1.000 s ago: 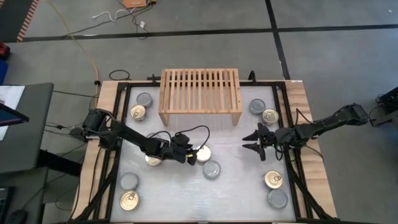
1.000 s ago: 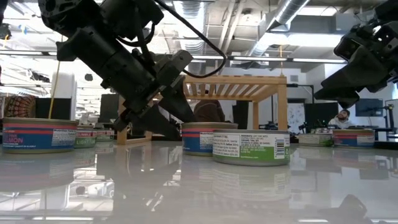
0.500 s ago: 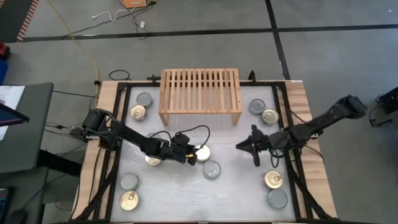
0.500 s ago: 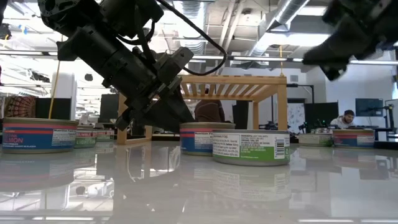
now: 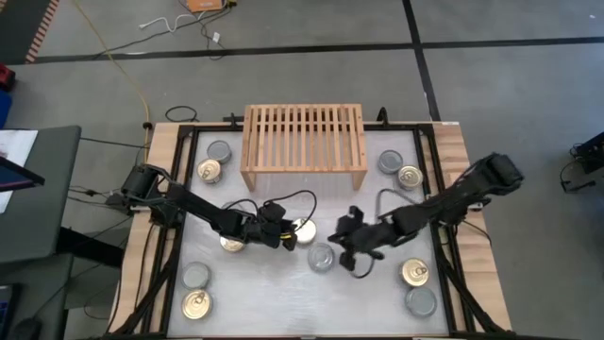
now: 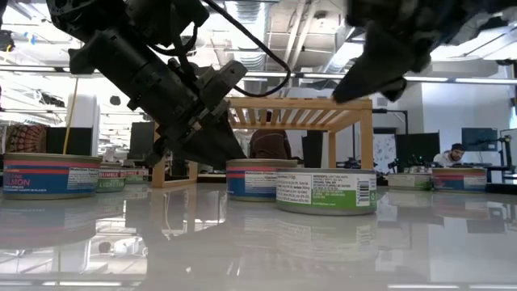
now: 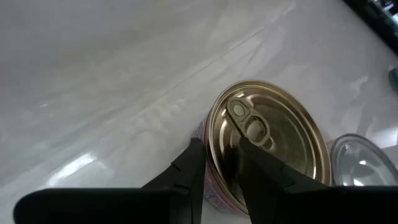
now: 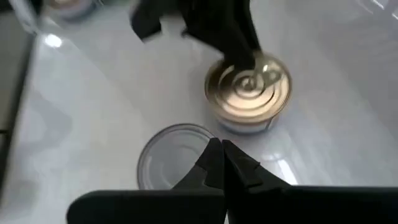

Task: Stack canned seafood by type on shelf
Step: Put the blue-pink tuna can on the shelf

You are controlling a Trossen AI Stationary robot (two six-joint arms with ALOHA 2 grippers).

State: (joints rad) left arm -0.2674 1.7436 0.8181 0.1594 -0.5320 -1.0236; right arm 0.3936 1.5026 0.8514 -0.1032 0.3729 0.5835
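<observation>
Two end effectors meet mid-bench: the left end effector [image 7: 219, 163] pinches the rim of a gold-topped can [image 5: 304, 230], the right end effector [image 8: 219, 157] hangs clenched over a silver-topped can [image 5: 321, 256]. Behind stands the shelf [image 5: 304, 142], other cans [image 5: 196, 304] along both bench sides.

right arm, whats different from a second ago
The right hand swept from the table's right side toward the middle and closed its fingers; it now hangs empty beside the silver can. The left hand narrowed onto the rim of the gold can, one finger over the lid, and the can slid slightly. The shelf and the other cans stayed put.
</observation>
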